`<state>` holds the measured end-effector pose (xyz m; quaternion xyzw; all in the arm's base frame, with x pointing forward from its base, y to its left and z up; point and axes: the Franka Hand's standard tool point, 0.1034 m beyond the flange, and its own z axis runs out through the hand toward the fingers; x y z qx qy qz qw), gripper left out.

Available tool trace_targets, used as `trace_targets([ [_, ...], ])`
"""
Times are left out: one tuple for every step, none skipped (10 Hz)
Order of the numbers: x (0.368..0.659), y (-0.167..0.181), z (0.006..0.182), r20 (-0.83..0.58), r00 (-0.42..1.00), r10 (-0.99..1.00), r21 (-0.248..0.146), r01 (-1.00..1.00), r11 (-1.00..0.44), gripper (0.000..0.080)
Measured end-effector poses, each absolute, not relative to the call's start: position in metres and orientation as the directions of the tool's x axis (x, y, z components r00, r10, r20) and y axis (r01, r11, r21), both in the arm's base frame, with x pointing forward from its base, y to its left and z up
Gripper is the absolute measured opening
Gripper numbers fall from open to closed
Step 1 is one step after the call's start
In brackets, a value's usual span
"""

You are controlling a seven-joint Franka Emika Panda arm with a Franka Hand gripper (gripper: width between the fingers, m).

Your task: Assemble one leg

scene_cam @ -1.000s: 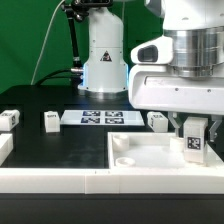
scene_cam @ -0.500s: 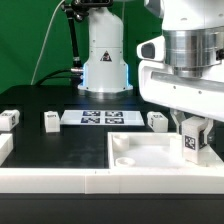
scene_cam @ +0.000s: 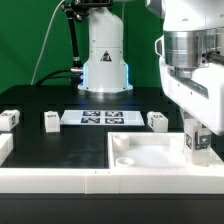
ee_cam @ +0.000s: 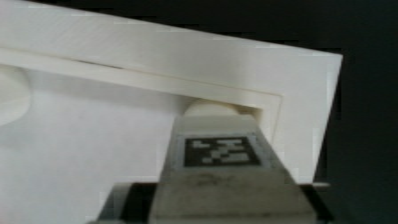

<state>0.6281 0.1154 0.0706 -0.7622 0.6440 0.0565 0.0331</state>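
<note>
Gripping the small white blocky plastic leg [scene_cam: 197, 146] by its sides, the end effector [scene_cam: 197, 138] is closed on it and holds it upright, its black-and-white tag facing outward. Directly beneath the end effector lies a corner of the large white square rimmed panel [scene_cam: 150, 162], so the post seems held vertical to seat its lower end in that corner; whether it touches yet I cannot tell. Three other white tagged posts, the nearest spare post [scene_cam: 157, 121] just beside the end effector, sit loose on the black desk [scene_cam: 60, 150] around the flat white marker board [scene_cam: 100, 118].
</note>
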Motion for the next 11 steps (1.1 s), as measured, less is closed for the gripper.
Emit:
trace_targets([
  [0.6279, 0.1155, 0.0703, -0.130, 0.198, -0.972, 0.018, -0.979, -0.202, 0.0348],
  [0.6278, 0.1160, 0.0702, -0.130, 0.199, -0.971, 0.018, -0.979, -0.203, 0.0547],
  [0.6277, 0.1162, 0.0701, -0.129, 0.259, -0.957, 0.011, -0.965, -0.262, 0.0547],
  [0.6277, 0.1166, 0.0701, -0.129, 0.366, -0.921, -0.004, -0.929, -0.369, 0.0628],
  [0.6278, 0.1169, 0.0702, -0.128, 0.465, -0.876, -0.019, -0.884, -0.466, 0.0628],
  [0.6277, 0.1173, 0.0702, -0.125, 0.553, -0.824, -0.031, -0.832, -0.554, 0.0646],
  [0.6275, 0.1185, 0.0701, -0.121, 0.652, -0.749, -0.046, -0.757, -0.652, 0.0648],
  [0.6271, 0.1201, 0.0700, -0.115, 0.737, -0.665, -0.060, -0.674, -0.736, 0.0648],
  [0.6269, 0.1201, 0.0692, -0.106, 0.825, -0.555, -0.075, -0.564, -0.823, 0.0648],
  [0.6270, 0.1162, 0.0676, -0.094, 0.906, -0.412, -0.091, -0.420, -0.903, 0.0648],
  [0.6270, 0.1164, 0.0677, -0.088, 0.929, -0.360, -0.096, -0.367, -0.925, 0.0648],
])
